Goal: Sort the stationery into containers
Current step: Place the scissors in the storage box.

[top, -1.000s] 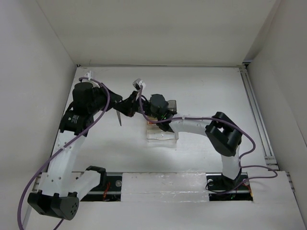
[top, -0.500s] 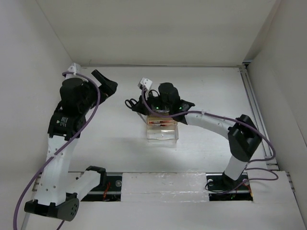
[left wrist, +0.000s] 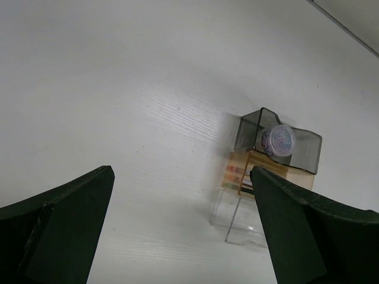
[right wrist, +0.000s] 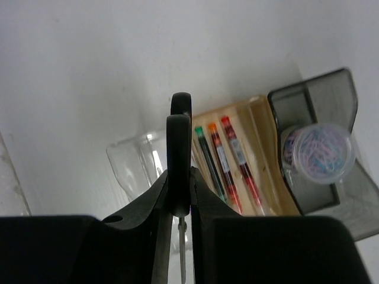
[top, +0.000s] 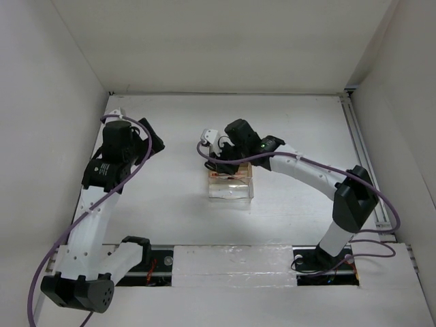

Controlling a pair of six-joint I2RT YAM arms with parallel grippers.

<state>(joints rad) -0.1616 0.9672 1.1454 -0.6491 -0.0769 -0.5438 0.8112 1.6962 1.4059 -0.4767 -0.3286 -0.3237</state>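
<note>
Right gripper (right wrist: 179, 201) clenched on the scissors (right wrist: 178, 148).
Past its tips we see the clear bin (right wrist: 127, 161); rightward, the amber bin (right wrist: 262, 111) holds three pens (right wrist: 228, 161), the smoky bin (right wrist: 337, 89) the round piece (right wrist: 323, 146). Left gripper (left wrist: 183, 236) spread wide over the bench (left wrist: 118, 89).

Counter (left wrist: 118, 89): matt white, faintly grained.
Bins (left wrist: 305, 155): glossy translucent plastic; smoky, amber, clear.
Scissors (right wrist: 178, 160): smooth black plastic handles, thin metal blade.
</note>
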